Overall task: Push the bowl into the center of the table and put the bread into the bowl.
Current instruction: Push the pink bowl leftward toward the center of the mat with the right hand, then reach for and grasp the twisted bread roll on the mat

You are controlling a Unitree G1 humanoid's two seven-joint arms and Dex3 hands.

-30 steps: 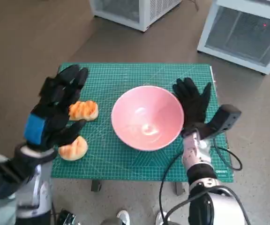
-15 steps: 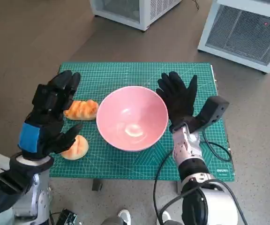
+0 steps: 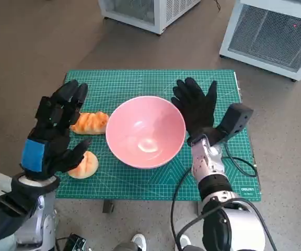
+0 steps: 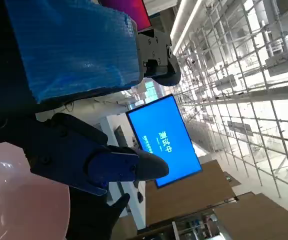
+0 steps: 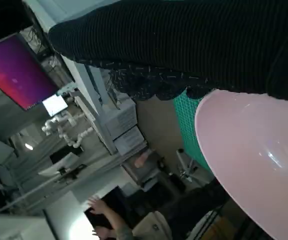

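On the table [image 3: 140,81] the pink bowl [image 3: 145,130] sits near centre, right robot hand [image 3: 196,107] flat against its rim, fingers spread, holding nothing. Left robot hand [image 3: 54,130] open above both bread rolls [image 3: 90,123]; pinch one low.

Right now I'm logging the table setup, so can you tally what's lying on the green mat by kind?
Bowl, pink: 1
Bread rolls: 2
Total: 3

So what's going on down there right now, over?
Right hand flat against bowl, mid-mat. Left hand open, raised above two breads, holding nothing. Bowl empty. Nothing blocking.
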